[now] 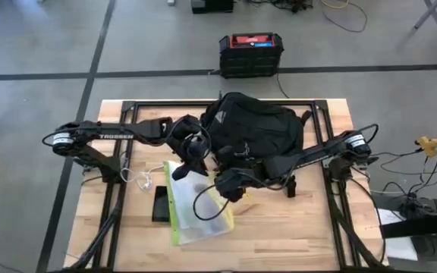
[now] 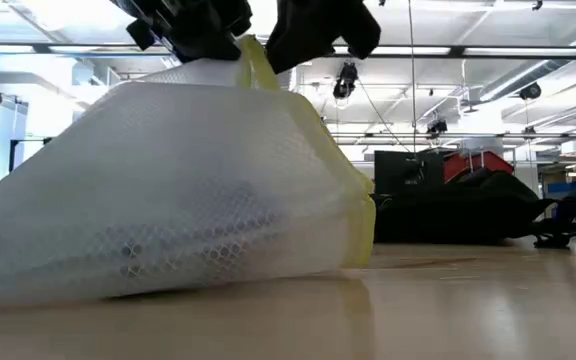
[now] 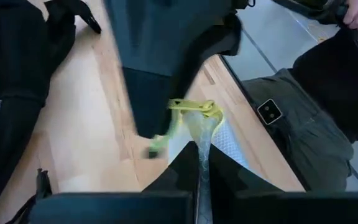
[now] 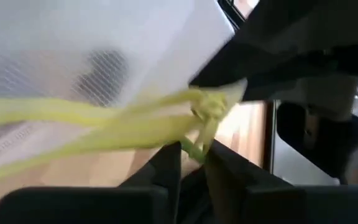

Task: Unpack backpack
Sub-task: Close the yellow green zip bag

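Translucent mesh with a yellow-green zip edge makes up the pouch, which lies on the wooden table in front of the backpack, with its upper edge lifted. Note that the backpack sits at the far middle of the table, between the two arms, slumped and rounded. Your left gripper has its fingers closed to a thin slit on the pouch's upper edge, pinching the mesh just below the yellow zip trim; the pouch hangs from that edge in the low view, one corner raised and the lower side resting on the wood. Your right gripper holds the yellow zip pull between nearly closed fingers, at the same end of the pouch. Judged from this pairing, one arm steadies the pouch while the other is placed to draw the zip along its track, so the step in hand appears to be opening an item already taken out. A flat black item lies on the table beside the pouch, on the left arm's side. A person's dark sleeve and grey trousers show beyond the table edge in the left wrist view. Whether the backpack holds more cannot be told.
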`<control>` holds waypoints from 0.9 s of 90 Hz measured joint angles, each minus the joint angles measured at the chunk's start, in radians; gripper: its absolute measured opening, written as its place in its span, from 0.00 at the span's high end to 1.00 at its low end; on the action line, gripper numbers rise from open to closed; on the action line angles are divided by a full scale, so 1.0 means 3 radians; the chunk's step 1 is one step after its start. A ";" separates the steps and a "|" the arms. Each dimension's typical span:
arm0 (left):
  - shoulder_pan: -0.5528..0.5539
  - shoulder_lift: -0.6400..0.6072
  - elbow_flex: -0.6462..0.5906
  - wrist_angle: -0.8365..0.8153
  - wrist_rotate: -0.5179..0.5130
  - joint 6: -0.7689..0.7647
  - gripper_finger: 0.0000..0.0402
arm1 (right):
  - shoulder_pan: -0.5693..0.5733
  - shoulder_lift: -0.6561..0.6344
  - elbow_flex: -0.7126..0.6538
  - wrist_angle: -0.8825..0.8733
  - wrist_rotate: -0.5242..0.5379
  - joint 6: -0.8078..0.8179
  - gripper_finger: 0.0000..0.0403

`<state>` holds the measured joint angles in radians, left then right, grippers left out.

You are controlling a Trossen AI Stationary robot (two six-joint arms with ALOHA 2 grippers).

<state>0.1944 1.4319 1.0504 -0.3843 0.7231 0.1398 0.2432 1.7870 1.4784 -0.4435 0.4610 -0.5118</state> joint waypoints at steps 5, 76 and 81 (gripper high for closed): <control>0.0000 0.0001 0.0000 0.0001 -0.0003 0.0000 1.00 | 0.0000 0.0001 0.0000 0.0013 -0.0006 0.0002 0.93; -0.0003 0.0003 0.0001 0.0581 -0.0247 -0.0026 0.77 | 0.0055 -0.0422 -0.0006 -0.0296 0.0022 0.0089 1.00; -0.0004 0.0003 0.0001 0.0655 -0.0303 -0.0031 0.73 | 0.0055 -0.0429 0.0028 -0.0329 0.0025 0.0062 1.00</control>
<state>0.1932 1.4326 1.0508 -0.1879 0.6323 0.1305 0.2596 1.6585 1.4868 -0.5423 0.4686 -0.4932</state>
